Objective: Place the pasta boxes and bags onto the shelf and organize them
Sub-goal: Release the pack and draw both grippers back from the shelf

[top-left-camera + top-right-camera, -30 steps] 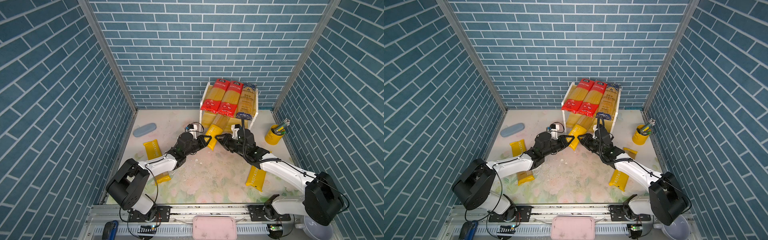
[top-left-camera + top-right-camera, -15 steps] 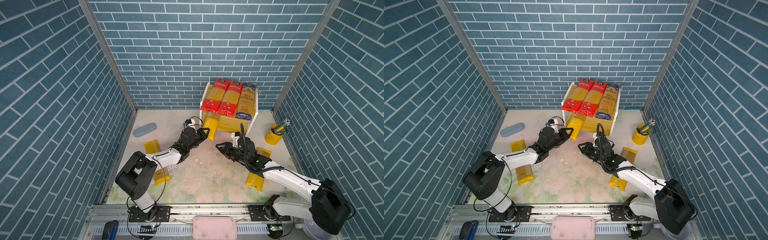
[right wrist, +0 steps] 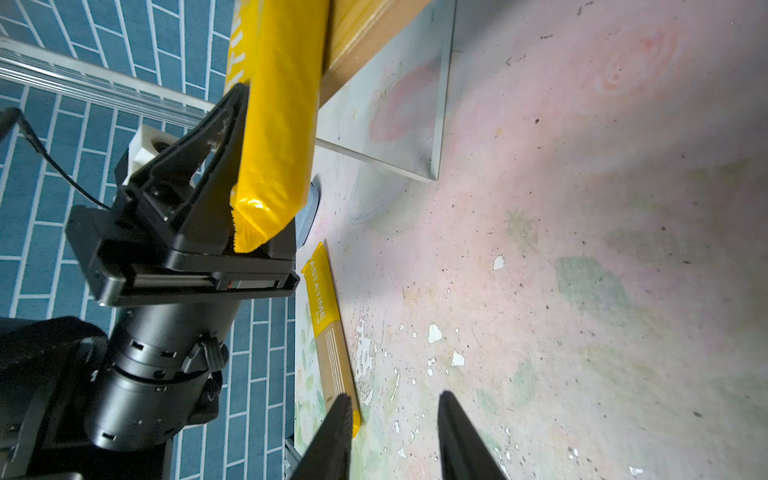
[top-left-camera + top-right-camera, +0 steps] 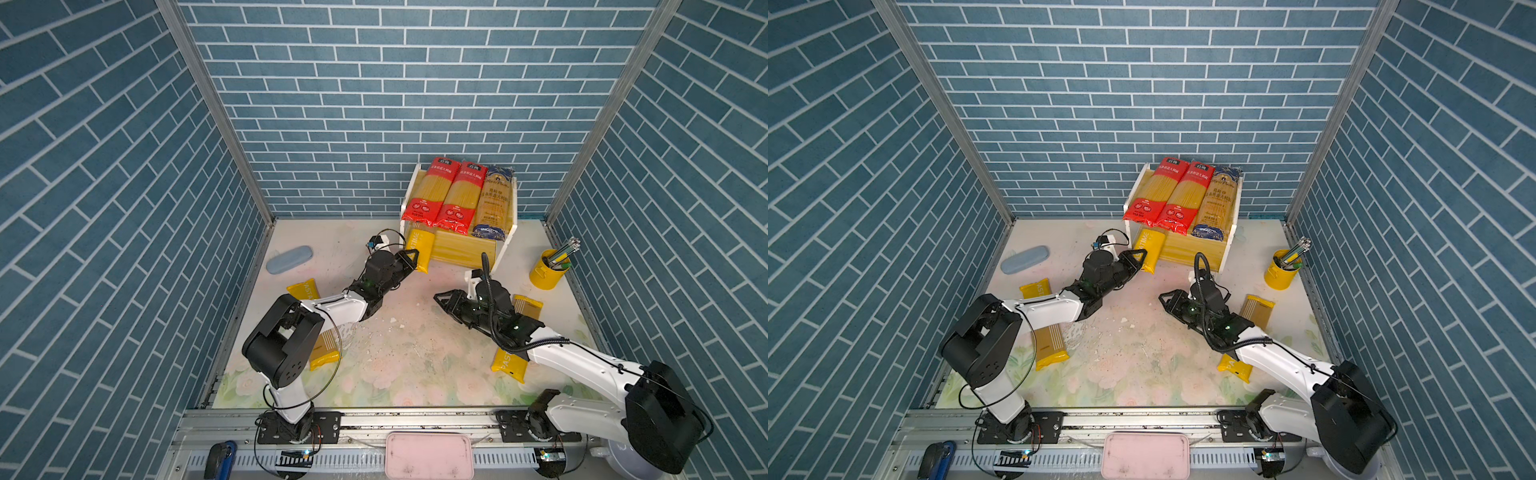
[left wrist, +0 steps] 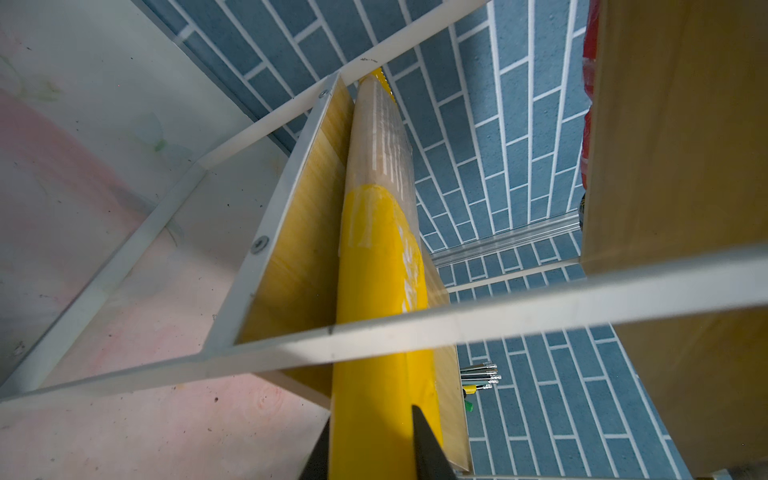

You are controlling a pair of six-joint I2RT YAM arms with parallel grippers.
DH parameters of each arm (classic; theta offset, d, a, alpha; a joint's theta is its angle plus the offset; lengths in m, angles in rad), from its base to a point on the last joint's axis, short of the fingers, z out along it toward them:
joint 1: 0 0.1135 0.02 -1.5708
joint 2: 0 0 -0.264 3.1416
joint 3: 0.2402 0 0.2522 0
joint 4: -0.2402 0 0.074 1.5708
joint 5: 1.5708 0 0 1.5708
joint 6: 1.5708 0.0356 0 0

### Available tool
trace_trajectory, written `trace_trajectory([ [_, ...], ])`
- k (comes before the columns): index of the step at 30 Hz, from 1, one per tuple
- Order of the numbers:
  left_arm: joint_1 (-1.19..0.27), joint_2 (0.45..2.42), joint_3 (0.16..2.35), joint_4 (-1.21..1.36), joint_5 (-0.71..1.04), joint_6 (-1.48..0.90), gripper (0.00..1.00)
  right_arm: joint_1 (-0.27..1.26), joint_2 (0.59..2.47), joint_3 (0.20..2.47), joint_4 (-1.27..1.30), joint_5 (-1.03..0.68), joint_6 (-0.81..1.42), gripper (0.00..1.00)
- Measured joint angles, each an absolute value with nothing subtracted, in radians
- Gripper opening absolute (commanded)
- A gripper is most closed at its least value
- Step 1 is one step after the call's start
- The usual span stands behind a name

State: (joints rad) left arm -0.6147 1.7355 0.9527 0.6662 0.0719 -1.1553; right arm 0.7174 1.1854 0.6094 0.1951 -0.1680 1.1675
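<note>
Left end effector (image 4: 412, 258) tight around glossy yellow packet (image 4: 422, 248) on wooden shelf (image 4: 461, 250); right end effector (image 3: 395, 397), jaws apart.

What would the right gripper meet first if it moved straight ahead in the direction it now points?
Probably the bare pale floral table top. The open right gripper seems to aim slightly down at it, between the shelf's white frame and the yellow PASTATIME packet lying flat. Depth is unclear.

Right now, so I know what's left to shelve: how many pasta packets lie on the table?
2: the left-side packet lies beneath the left arm, the right-side packet beneath the right arm; both arms hide their middles.
</note>
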Motion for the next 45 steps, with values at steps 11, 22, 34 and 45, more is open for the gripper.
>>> trace_trajectory([
  [11, -0.606, 1.745, 0.968, 0.648, 0.094, -1.135, 0.51, 0.722, 1.191, 0.607, 0.203, -0.168, 1.171, 0.35],
  [22, -0.606, 1.661, 0.934, 0.594, 0.116, -1.105, 0.61, 0.726, 1.236, 0.607, 0.211, -0.173, 1.171, 0.35],
  [34, -0.606, 1.549, 0.908, 0.471, 0.127, -1.014, 0.8, 0.726, 1.252, 0.611, 0.214, -0.178, 1.171, 0.34],
  [45, -0.614, 1.297, 0.829, 0.231, 0.165, -0.88, 0.83, 0.726, 1.314, 0.685, 0.212, -0.189, 1.171, 0.34],
])
